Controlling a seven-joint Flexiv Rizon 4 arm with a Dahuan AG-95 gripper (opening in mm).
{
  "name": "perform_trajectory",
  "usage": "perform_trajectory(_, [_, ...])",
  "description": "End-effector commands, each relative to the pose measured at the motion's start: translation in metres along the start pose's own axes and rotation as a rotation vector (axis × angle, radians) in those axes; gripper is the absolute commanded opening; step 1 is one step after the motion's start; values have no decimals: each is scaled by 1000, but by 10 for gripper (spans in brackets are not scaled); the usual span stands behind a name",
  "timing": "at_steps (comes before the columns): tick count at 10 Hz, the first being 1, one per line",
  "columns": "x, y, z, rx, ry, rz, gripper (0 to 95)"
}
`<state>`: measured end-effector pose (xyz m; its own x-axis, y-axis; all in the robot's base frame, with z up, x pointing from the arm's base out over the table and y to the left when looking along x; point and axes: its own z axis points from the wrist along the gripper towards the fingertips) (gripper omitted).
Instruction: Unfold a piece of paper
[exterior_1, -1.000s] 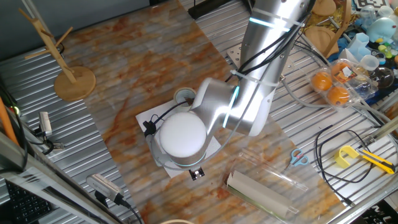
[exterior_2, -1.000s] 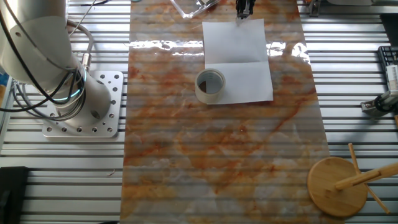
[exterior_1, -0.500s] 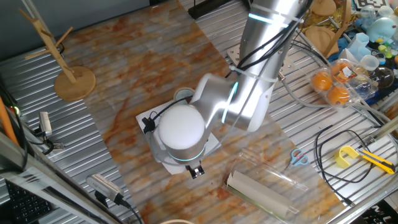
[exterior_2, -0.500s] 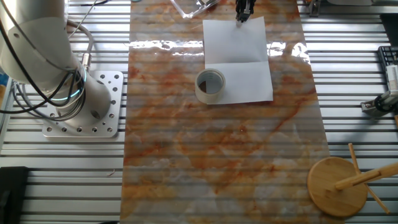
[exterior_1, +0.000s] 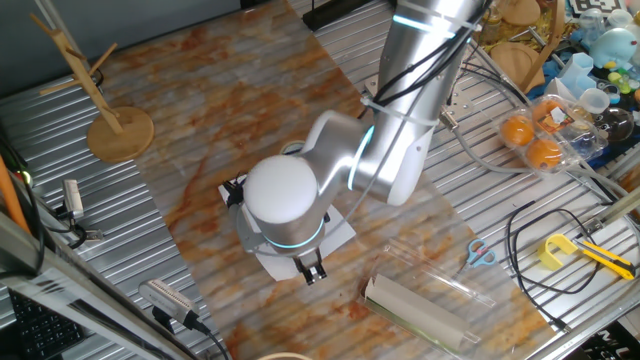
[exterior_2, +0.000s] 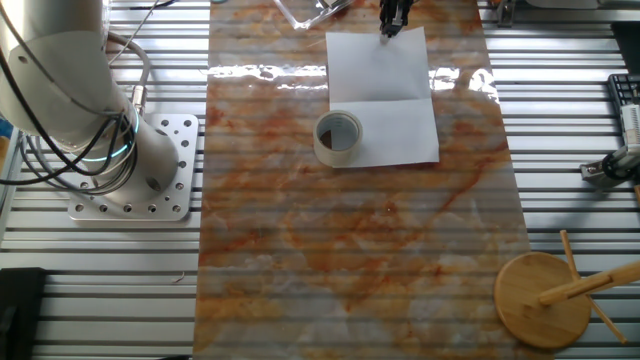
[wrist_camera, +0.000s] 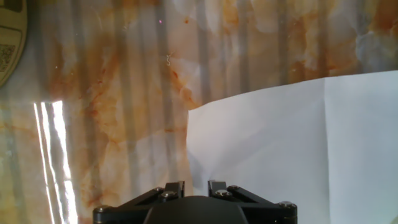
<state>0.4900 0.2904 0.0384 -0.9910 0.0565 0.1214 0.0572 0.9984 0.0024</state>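
The piece of paper is a white sheet lying opened out on the marbled orange mat, with a crease across its middle. In one fixed view the arm hides most of it and only corners show. In the hand view the paper fills the lower right, and its left edge runs down into the gap between the jaws. My gripper stands at the sheet's far edge. It also shows in one fixed view and in the hand view. The jaws stand a little apart and hold nothing.
A tape roll sits on the sheet's near left corner. A beige roll in a clear sleeve lies close to the gripper. A wooden stand, scissors and oranges are farther off. The arm's base is bolted left of the mat.
The arm's elbow and wrist have swung left over the paper. The gripper has stayed at the sheet's edge. The paper and tape roll have not moved.
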Motion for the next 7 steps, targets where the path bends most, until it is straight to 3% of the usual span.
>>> perform_trajectory(1, [-1,1,0,-7,2,4,190])
perform_trajectory(7, [-1,1,0,-28,5,-4,190])
